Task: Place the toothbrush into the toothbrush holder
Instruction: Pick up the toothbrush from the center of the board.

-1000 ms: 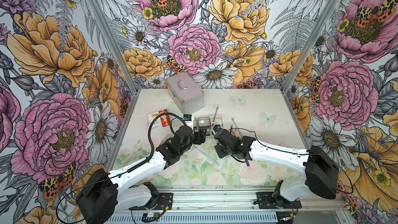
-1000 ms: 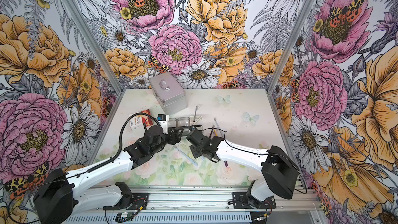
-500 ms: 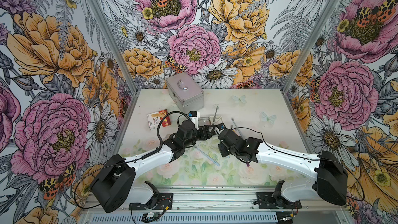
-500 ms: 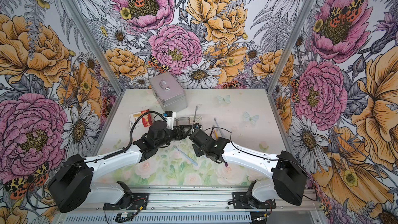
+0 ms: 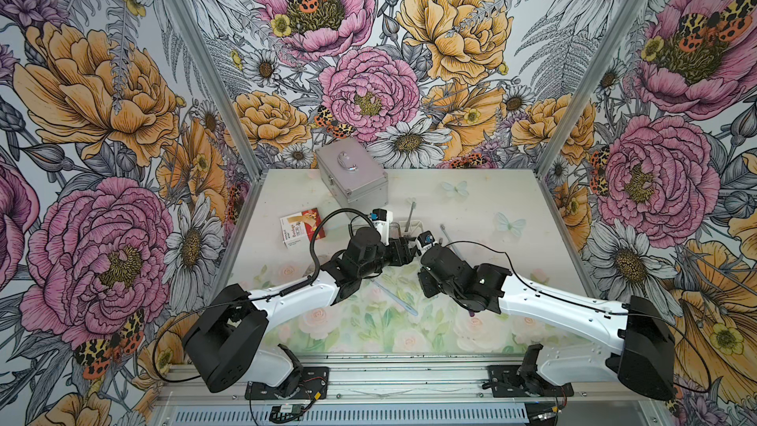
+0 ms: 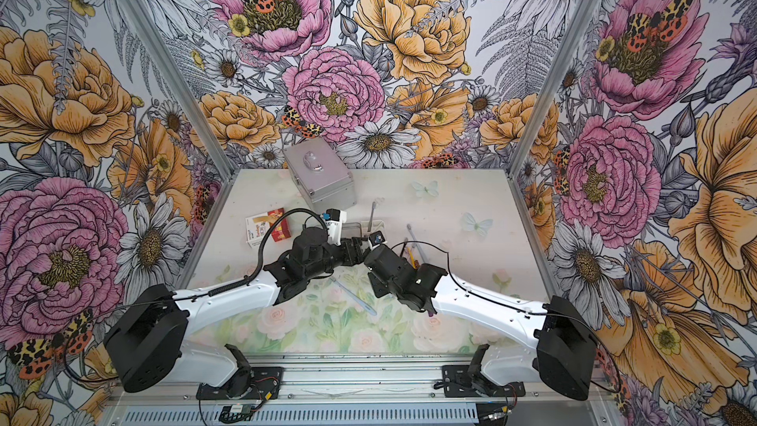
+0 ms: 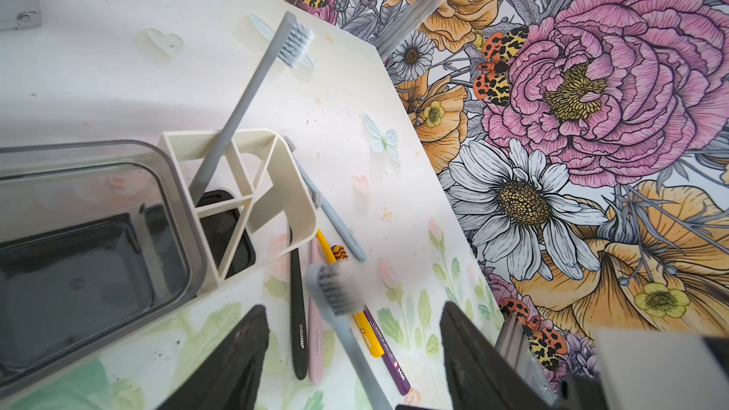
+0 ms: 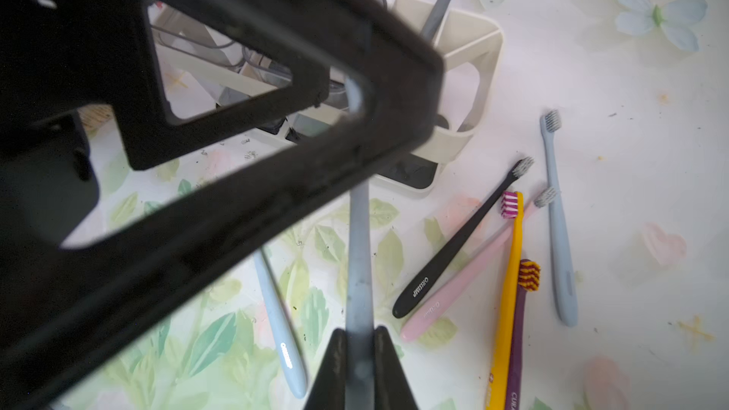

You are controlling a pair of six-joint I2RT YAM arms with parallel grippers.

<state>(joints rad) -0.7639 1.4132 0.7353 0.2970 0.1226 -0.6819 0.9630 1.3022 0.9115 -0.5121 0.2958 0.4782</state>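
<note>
Top views both show the table (image 5: 471,198), the silver case (image 5: 352,176) at its far left, and the toothbrush holder (image 5: 417,226) mid-table, just beyond the two grippers, which have drawn together there over the last second. The left gripper (image 7: 352,307) has slid right. Its jaws stand spread either side of the brush's neck, narrowing but not touching it. The right gripper (image 8: 359,333) pinches the handle of the grey toothbrush (image 8: 359,254), whose bristled head hangs near the holder's right end, not inside. This looks like a handover being set up, so insertion is not yet done. Another grey brush (image 7: 236,112) already leans in the slotted compartment.
</note>
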